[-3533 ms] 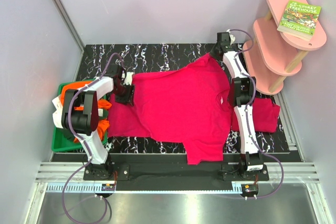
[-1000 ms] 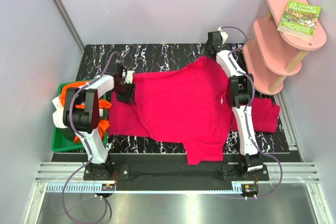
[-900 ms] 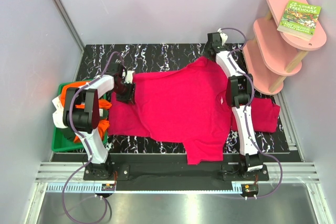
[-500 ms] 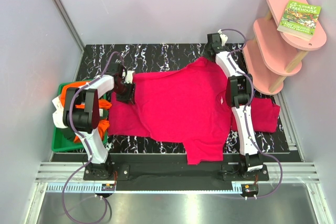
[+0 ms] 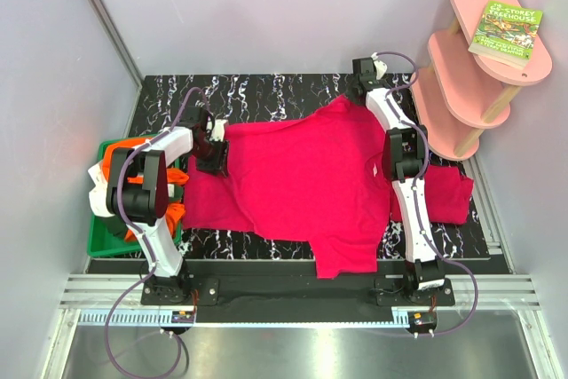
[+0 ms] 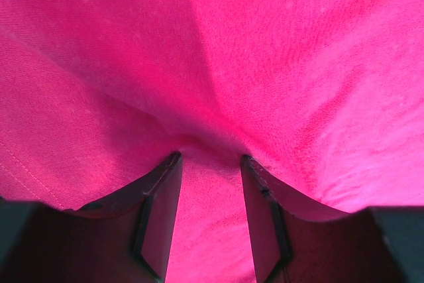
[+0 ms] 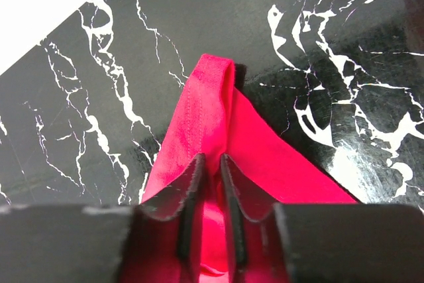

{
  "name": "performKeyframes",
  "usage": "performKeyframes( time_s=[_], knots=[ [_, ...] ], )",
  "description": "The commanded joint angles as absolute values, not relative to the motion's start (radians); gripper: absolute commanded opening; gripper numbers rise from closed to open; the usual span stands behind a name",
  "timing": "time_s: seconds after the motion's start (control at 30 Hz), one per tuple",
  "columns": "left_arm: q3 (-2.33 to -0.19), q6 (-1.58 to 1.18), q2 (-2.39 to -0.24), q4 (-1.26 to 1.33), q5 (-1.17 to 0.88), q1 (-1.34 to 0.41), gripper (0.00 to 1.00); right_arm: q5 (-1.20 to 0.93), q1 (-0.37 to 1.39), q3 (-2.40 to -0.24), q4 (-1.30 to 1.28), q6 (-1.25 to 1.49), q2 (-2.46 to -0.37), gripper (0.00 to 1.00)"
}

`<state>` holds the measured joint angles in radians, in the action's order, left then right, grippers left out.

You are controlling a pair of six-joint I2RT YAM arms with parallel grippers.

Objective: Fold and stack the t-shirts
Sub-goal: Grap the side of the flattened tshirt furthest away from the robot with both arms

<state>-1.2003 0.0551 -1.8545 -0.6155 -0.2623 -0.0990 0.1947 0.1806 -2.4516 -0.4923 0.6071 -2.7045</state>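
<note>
Spreading across the frame's middle, the crimson t-shirt (image 5: 306, 179) lies under the half-closed left gripper (image 6: 210, 158) on its left part and is pinched at its upper-right tip by the nearly closed right gripper (image 7: 212, 157).

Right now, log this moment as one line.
left tool: part open over spread pink shirt, left part | right tool: closed on same shirt's far corner | green tray: holds orange shirt
</note>
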Motion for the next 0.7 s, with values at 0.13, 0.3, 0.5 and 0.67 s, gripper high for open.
performKeyframes(
  time_s=[0.13, 0.3, 0.5, 0.67],
  knots=[
    [-1.200, 0.060, -1.893, -0.607, -0.278, -0.106, 0.47, 0.229, 0.176, -2.508, -0.476, 0.574, -2.695, 0.06],
    [-1.197, 0.055, -1.887, -0.606, -0.273, -0.106, 0.46, 0.213, 0.179, -2.493, -0.474, 0.583, -2.686, 0.00],
    [-1.158, 0.025, -1.764, -0.497, -0.157, -0.101, 0.46, 0.253, 0.210, -2.451, -0.463, 0.517, -2.625, 0.00],
    [-1.238, 0.002, -1.767, -0.457, -0.051, -0.061, 0.48, 0.252, 0.218, -2.415, -0.462, 0.509, -2.568, 0.00]
  ],
)
